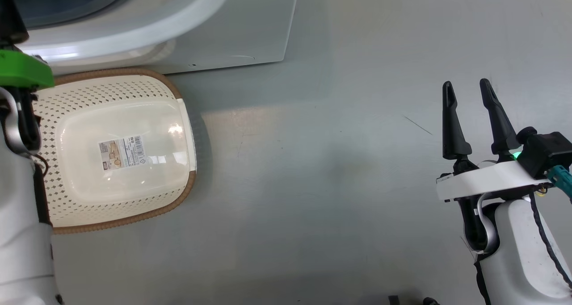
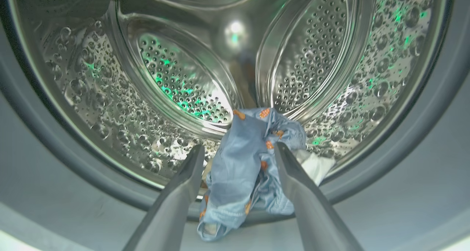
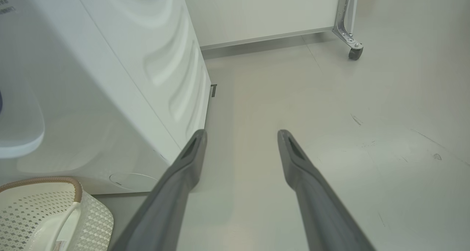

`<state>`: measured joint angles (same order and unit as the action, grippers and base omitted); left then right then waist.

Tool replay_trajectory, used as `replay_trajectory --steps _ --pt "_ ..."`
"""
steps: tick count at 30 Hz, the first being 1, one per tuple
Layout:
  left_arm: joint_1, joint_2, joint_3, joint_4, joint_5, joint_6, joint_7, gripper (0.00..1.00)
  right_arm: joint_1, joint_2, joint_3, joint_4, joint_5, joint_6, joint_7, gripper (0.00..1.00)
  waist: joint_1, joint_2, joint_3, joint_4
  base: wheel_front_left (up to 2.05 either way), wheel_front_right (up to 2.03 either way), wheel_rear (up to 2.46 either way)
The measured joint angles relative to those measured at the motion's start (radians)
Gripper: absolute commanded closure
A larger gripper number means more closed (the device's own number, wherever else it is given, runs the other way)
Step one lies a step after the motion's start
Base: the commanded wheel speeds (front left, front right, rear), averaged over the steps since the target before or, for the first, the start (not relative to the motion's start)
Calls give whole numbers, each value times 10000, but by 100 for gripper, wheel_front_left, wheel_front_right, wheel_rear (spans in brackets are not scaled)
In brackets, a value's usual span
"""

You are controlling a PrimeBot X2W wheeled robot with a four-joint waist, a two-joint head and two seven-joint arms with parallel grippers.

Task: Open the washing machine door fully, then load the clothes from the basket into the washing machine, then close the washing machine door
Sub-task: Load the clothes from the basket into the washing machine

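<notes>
Your left claw [image 2: 239, 146], fingers spread and gripping nothing, points into the washing machine [image 1: 241, 28], where the light blue clothes [image 2: 238, 170] lie at the mouth of the drum [image 2: 176, 78], one fold hanging over the grey gasket [image 2: 55, 170]. The basket [image 1: 147, 184] beside the machine stands empty; your right claw [image 1: 466, 82] hangs spread. Loading looks nearly done: tuck in the fold, then shut the washing machine door.

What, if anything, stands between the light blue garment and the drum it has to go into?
Nothing visible does. The light blue garment lies at the mouth of the drum, within the spread of the open left gripper. Its lower end hangs out over the grey gasket, where it might get pinched at closing.
</notes>
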<state>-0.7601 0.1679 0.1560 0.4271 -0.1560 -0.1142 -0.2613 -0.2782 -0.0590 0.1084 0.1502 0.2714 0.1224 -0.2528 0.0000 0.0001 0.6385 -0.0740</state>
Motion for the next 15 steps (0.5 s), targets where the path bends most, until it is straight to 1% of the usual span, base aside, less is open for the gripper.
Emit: replay_trajectory --steps 8,15 --pt "1417 -535 253 -857 -23 2 6 0 8 -6 27 -4 2 0 0 0 0 0 -91 54 0 0 0" --pt "2496 -821 596 -1567 -119 13 6 0 19 -12 75 0 0 0 0 0 -1 0 -202 71 0 0 0"
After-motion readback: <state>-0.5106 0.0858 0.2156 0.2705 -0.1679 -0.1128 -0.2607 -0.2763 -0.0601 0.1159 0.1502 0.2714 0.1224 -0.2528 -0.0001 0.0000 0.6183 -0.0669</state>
